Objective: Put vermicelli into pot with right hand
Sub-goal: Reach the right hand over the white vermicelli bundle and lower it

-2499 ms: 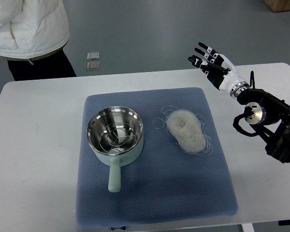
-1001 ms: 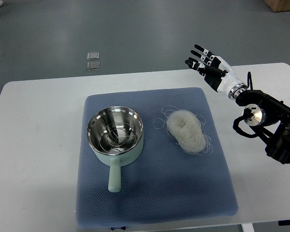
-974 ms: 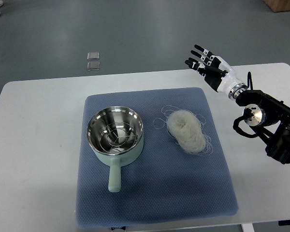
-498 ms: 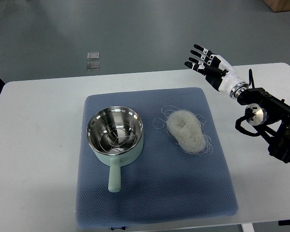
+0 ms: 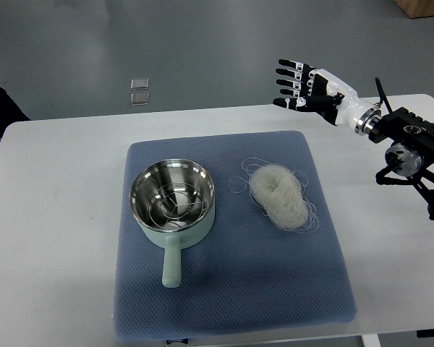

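Observation:
A white tangle of vermicelli [image 5: 279, 196] lies on the right half of the blue mat [image 5: 231, 289]. The pale green pot [image 5: 173, 204], steel inside with a wire rack in it, stands on the mat's left half, its handle pointing toward me. My right hand [image 5: 298, 85] hovers above the table's far right edge, up and right of the vermicelli, fingers spread and holding nothing. Its black arm [image 5: 412, 148] enters from the right edge.
The mat lies on a white table [image 5: 50, 238]. Beyond the far edge is grey floor with two small square plates [image 5: 139, 90]. A dark piece of a person's clothing [image 5: 0, 108] shows at the left edge.
My right hand has swung left and a little up, with the fingers now pointing left. The person in the white jacket at the top left has moved away.

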